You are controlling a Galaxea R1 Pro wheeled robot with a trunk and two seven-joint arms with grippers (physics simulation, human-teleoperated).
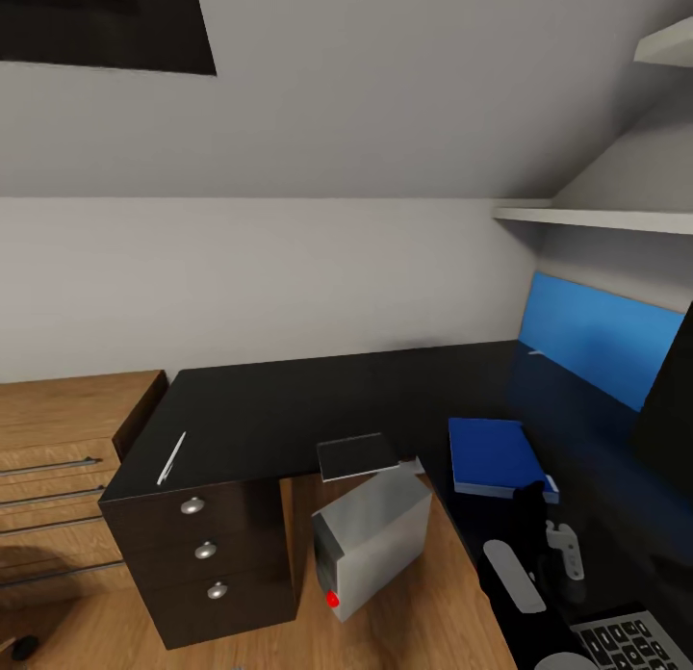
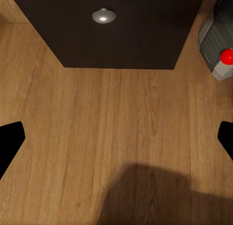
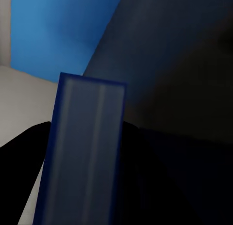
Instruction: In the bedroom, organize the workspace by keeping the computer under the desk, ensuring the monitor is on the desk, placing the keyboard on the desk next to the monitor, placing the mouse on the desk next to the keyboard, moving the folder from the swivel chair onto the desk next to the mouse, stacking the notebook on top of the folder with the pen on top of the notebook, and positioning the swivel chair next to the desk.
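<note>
You can read no text, label, brand or number here; the keyboard (image 1: 630, 641) keys carry marks too small to make out, and the computer (image 1: 371, 540) case is unmarked.

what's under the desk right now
The grey computer with a red button stands tilted on the wood floor under the black desk, beside the desk's drawer unit. The space further back is hidden by the desktop.
</note>
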